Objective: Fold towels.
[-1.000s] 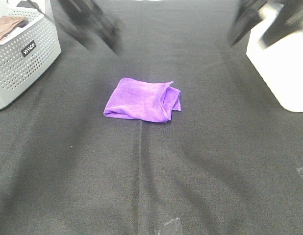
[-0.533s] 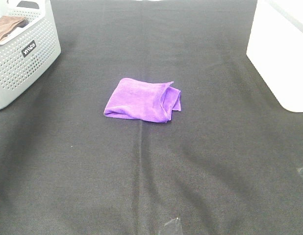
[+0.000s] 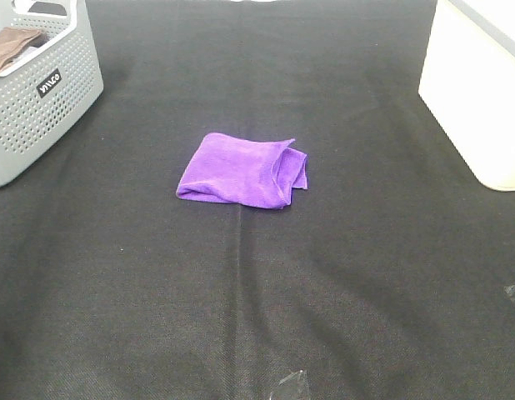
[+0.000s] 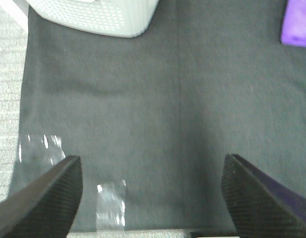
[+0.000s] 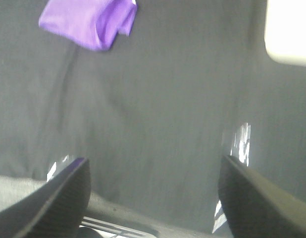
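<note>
Folded purple towel (image 3: 242,171) mid-frame on counter (image 3: 241,317), long axis left-right; both sets of fingers apart, empty, well away.

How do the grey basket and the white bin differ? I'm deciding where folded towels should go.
The grey basket has perforated walls and a small dark label; the white bin has smooth, plain walls. The grey basket sits at the far left of the black cloth, the white bin at the far right. A brown cloth lies in the grey basket; the white bin's inside is out of view. Both stand well apart from the purple towel.
</note>
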